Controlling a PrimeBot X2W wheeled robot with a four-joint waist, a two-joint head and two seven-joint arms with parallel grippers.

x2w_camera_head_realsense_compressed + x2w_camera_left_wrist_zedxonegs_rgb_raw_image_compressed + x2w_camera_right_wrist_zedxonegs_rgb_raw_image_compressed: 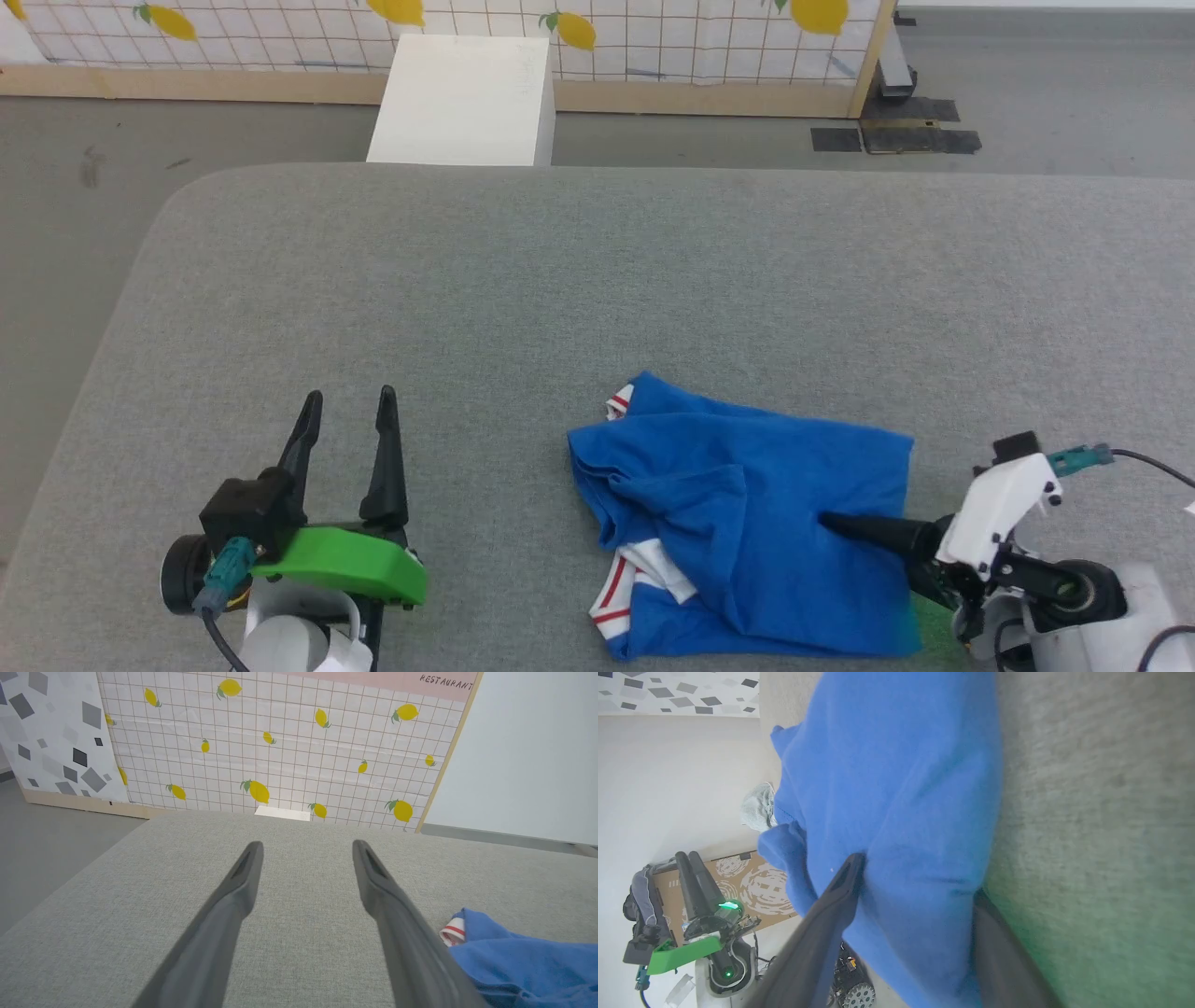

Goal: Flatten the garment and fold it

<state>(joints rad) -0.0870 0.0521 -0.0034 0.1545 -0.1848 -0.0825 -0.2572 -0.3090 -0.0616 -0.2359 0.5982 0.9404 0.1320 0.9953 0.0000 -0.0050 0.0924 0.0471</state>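
Garment: royal-blue jersey T-shirt with red-striped white trim (pixel 747 504); lies rumpled and partly doubled over near the near edge of the table, right of centre; striped trim shows at its far-left tip and its near-left side
Table: grey fabric-covered table with rounded corners (pixel 560 280)
Right gripper (pixel 917 879): at the near-right corner, pointing left into the garment's right edge; fingers spread, one dark finger (pixel 868 532) on top of the blue cloth, the other partly under it
Left gripper (pixel 350 397): by the near edge, left of the garment and apart from it; fingers spread over bare table, holding nothing
Beyond the far edge: white box (pixel 462 98); lemon-patterned grid panel (pixel 280 742)
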